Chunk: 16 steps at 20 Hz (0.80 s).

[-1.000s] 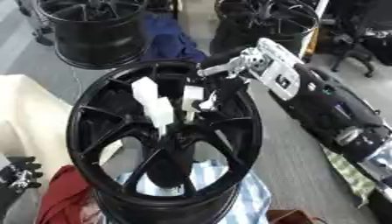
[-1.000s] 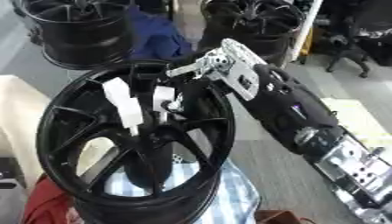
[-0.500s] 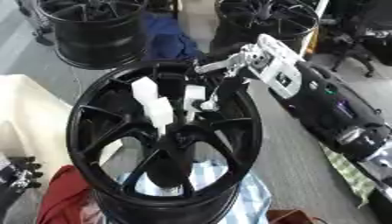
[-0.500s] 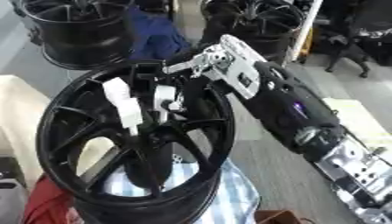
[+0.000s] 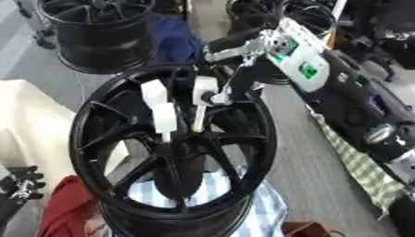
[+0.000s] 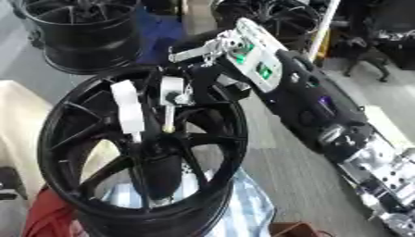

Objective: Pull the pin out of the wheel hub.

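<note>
Your right robot hand (image 5: 231,85) reaches in from the two o'clock side and hangs over the upper face of the black wheel hub (image 5: 174,148), which stands tilted toward you at the centre of the view. Its fingers are curled round the white head of the pin (image 5: 202,95), a pale yellowish shaft that slants down toward the middle of the hub; whether the tip is still seated in the hub cannot be told. The pin lies at about twelve o'clock from the hub's centre, between two spokes. Just beside it, at eleven o'clock from the centre, a second white pin (image 5: 159,109) stands upright in the hub, apart from your fingers. The white cover plate (image 6: 251,58) on the back of your right wrist, with its green marks, faces the camera at one o'clock. The hub rests on a blue and white checked cloth (image 5: 243,203) that shows through the spokes at six o'clock, with a red cloth (image 5: 69,208) at seven o'clock and a cream-coloured cover (image 5: 32,125) at nine o'clock. Your left robot hand (image 5: 18,185) shows only as a dark shape at the eight o'clock edge; how its fingers stand cannot be told. More black wheel rims (image 5: 101,28) stand on the grey floor (image 5: 312,166) at eleven and one o'clock.
</note>
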Available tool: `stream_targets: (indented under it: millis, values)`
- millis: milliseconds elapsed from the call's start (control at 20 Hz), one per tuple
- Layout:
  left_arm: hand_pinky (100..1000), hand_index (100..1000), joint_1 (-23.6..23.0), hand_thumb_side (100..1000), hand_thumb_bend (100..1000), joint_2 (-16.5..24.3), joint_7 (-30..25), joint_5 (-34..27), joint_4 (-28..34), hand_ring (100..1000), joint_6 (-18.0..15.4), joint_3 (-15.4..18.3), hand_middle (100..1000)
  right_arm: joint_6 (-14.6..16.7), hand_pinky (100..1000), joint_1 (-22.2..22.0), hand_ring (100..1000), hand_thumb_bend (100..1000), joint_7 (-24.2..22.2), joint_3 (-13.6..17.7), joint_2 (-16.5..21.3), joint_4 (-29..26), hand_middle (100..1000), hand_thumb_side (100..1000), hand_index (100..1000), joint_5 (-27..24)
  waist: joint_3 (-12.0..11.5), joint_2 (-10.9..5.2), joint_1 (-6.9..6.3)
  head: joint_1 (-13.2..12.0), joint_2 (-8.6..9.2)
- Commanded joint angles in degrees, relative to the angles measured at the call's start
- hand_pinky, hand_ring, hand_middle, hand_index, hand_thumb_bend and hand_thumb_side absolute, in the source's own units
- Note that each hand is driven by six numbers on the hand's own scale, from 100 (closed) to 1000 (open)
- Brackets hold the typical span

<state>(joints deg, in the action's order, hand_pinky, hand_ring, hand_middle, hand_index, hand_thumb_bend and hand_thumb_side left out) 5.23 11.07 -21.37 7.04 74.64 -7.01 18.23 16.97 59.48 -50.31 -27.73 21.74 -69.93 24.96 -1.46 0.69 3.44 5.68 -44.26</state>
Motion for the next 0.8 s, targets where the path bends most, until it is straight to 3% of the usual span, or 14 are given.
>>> stream_targets:
  millis: [50,250,400,600,750,800]
  values:
    - [654,838,0.08,535,100,0.94,0.05,0.18,0.84,713,-0.07,0.32,691,0.52,404,2.12,436,100,-1.66,2.19,4.36,-3.17,405,373,802,-2.86,0.44,-1.16,-0.12,-0.41,0.14]
    - [654,838,-0.42,534,100,1.25,0.52,0.12,0.62,712,-0.04,0.68,691,-2.40,402,0.43,431,100,-0.34,5.88,11.07,-9.02,401,353,802,-6.54,1.60,-1.53,0.16,-1.40,0.14]
    - [653,838,-0.56,533,100,1.47,0.88,0.06,0.52,712,-0.06,0.89,690,-5.56,406,-5.32,430,100,3.88,10.38,18.43,-14.30,400,340,802,-7.71,2.40,-1.50,0.39,-1.99,0.14]
    - [653,838,-0.49,534,100,1.53,1.23,-0.11,0.64,713,-0.05,1.15,690,-8.89,401,-18.95,420,100,11.75,18.14,26.96,-18.90,389,324,797,-8.15,2.92,-1.18,0.54,-2.57,0.14]
    - [654,838,-0.56,535,100,1.65,1.50,-0.24,0.75,713,-0.02,1.38,691,-12.15,411,-30.70,424,100,19.45,25.04,28.61,-17.40,392,331,801,-6.13,3.32,-0.98,0.63,-3.00,0.14]
    - [654,838,-0.59,535,100,1.70,1.59,-0.27,0.75,713,-0.03,1.46,691,-13.05,543,-33.97,507,100,21.80,26.90,28.16,-16.16,485,390,865,-5.27,3.52,-0.92,0.63,-3.12,0.14]
